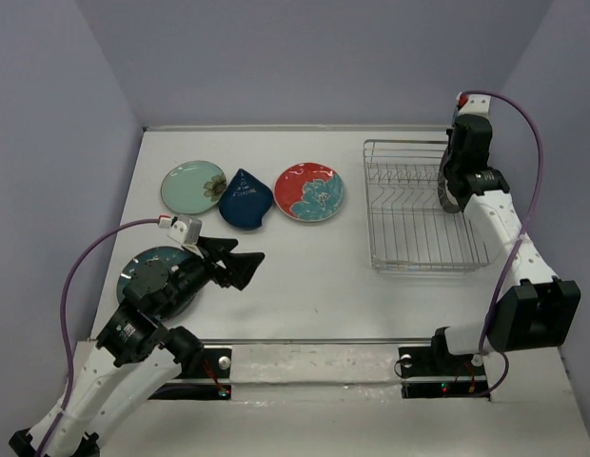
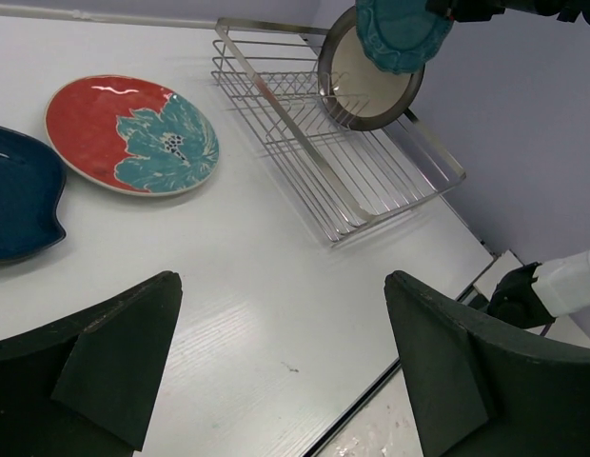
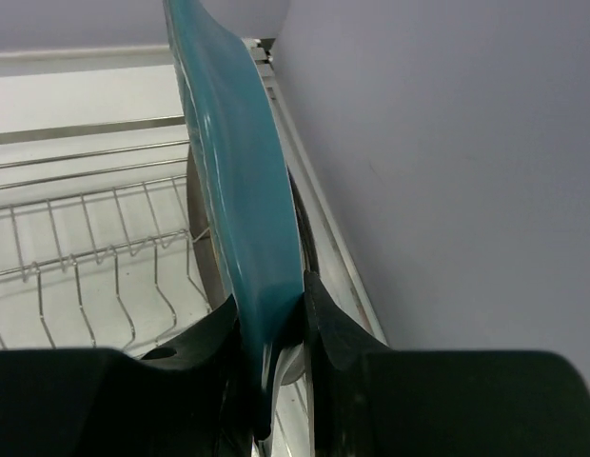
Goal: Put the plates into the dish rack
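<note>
My right hand (image 3: 271, 322) clamps glossy teal scalloped plate (image 3: 240, 190) on edge, above far-right end of silver wire dish rack (image 1: 423, 268), just beside cream plate (image 2: 357, 86) standing among prongs. My left hand (image 2: 284, 333) spread wide, empty, over smooth white worktop (image 1: 324, 281).

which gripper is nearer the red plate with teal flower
Left. The left gripper is open, just short of the red floral plate; the right gripper is over the silver wire dish rack, holding a teal scalloped plate.
</note>
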Available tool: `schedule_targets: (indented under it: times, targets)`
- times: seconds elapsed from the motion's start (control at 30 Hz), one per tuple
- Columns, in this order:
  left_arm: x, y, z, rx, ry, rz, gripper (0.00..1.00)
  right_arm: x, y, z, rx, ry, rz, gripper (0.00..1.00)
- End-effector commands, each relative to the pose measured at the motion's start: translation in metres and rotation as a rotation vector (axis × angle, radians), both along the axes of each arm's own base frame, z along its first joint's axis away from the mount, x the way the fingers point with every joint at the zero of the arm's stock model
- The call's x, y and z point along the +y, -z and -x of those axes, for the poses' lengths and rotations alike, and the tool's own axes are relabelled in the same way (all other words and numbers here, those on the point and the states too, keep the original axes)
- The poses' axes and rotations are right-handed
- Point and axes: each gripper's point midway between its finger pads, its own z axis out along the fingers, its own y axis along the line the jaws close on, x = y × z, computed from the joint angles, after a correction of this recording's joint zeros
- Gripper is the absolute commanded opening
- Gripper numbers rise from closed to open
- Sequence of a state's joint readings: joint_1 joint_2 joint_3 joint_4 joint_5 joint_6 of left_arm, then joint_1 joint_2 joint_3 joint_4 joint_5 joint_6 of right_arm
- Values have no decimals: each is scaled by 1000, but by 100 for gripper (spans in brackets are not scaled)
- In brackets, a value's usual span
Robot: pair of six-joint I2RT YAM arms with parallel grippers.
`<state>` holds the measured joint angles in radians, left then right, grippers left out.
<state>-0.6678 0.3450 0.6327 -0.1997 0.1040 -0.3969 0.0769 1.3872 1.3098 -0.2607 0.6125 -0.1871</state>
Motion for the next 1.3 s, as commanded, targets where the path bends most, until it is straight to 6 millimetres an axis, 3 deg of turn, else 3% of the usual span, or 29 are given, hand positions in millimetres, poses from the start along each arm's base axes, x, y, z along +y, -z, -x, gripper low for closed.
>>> schedule_targets:
  times: [0.0, 0.33, 0.67, 0.87, 0.9, 1.0, 1.03, 1.13, 1.27]
  targets:
    - [-3, -10, 2, -50, 26, 13, 99, 6, -59, -14, -259, -42, -52, 7]
    - [-4, -7, 0, -38, 23, 6, 99, 15, 8, -26, -139, -82, -109, 7]
    - [-6, -2, -4, -20, 17, -9, 99, 15, 55, -32, -67, -92, -155, 7]
    - [-8, 6, -10, 9, 5, -32, 99, 16, 96, -33, -14, -71, -217, 7]
    - [-8, 7, -10, 13, 6, -35, 99, 16, 103, -31, -3, -65, -223, 9]
    - [-9, 12, -14, 34, -3, -50, 99, 15, 99, -33, -56, -32, -258, 21]
    - [-9, 13, -15, 38, -7, -52, 99, 14, 97, -32, -65, -24, -261, 37]
    - [-8, 20, -21, 64, -33, -69, 99, 10, 85, -28, -99, 8, -270, 66]
    - [-9, 34, -29, 122, -63, -101, 99, 7, 64, -17, -131, 42, -292, 79]
